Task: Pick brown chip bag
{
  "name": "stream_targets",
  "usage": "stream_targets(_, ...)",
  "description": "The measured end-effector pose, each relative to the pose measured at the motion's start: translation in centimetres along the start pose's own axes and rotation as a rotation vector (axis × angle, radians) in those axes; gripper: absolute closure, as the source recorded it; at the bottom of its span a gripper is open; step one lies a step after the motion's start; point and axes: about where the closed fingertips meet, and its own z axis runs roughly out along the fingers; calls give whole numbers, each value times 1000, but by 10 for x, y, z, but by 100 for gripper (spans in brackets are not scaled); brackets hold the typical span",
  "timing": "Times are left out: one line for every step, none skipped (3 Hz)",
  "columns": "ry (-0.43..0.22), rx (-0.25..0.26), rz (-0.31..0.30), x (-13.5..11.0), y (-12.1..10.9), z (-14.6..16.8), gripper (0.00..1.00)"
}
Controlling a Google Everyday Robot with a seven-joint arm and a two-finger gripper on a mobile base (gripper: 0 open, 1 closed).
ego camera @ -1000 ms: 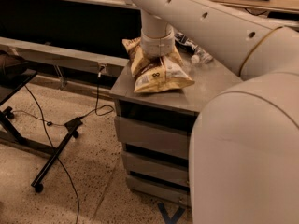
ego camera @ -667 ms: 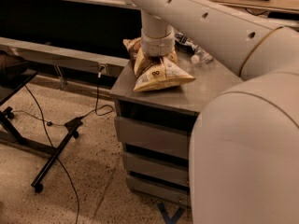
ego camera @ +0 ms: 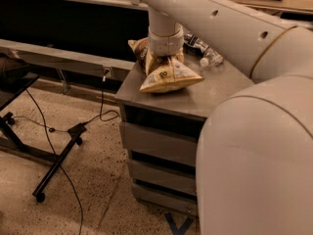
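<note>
The hand was down on the brown chip bag, at the end of the pale arm reaching in from the upper right. The wrist hid it from above, but it had just closed on the bag.

The bag lay near the front left corner of the worktop, closer to the left edge than the right. Its cream lower part pointed toward the front edge and its darker brown part sat behind the wrist, toward the back.

By its look the bag was probably light, puffed with air and crinkly. The skin would likely give and slide under pressure instead of holding its shape, and the contents would crush easily. A pinch across a gathered fold or the flat sealed edge seemed safer than squeezing the fat middle, and only a gentle clamp should be needed. Because it was slick and light, it might skid toward the left edge if pushed rather than gripped.

Further back, near the rear edge, a plastic bottle lay on its side just beside the arm, apart from the bag.
</note>
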Motion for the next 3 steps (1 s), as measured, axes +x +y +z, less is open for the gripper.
stream_targets(0,0,0,-1,0,-3,100)
stream_targets(0,0,0,-1,0,-4,100)
stream_targets(0,0,0,-1,0,-6,100)
